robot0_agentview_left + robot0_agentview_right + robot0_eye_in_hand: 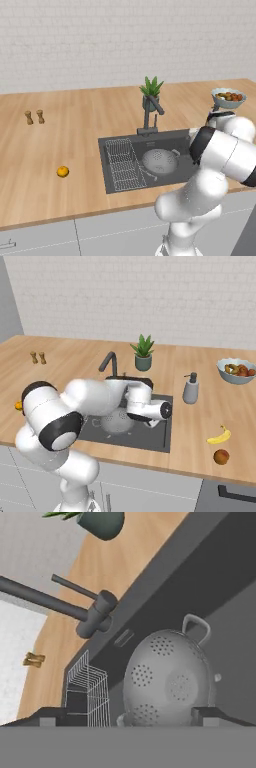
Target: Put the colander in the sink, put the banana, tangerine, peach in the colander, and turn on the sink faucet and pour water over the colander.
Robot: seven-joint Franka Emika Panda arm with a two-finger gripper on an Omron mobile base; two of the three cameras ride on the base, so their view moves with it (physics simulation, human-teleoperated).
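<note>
**Hand view: colander down in sink, jaws wide**

Colander (167,682) sits centre-low in sink (225,572), under faucet (55,604) w/ room for fruit. Gripper (127,714) spread, holding nothing. Banana (219,436), peach (221,457) lower right on counter; tangerine (62,171) at left.

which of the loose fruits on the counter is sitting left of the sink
The small bright yellow-orange tangerine, alone on the wooden counter left of the dark grey sink. The curved yellow banana and the darker reddish-orange peach lie together to its right.
</note>
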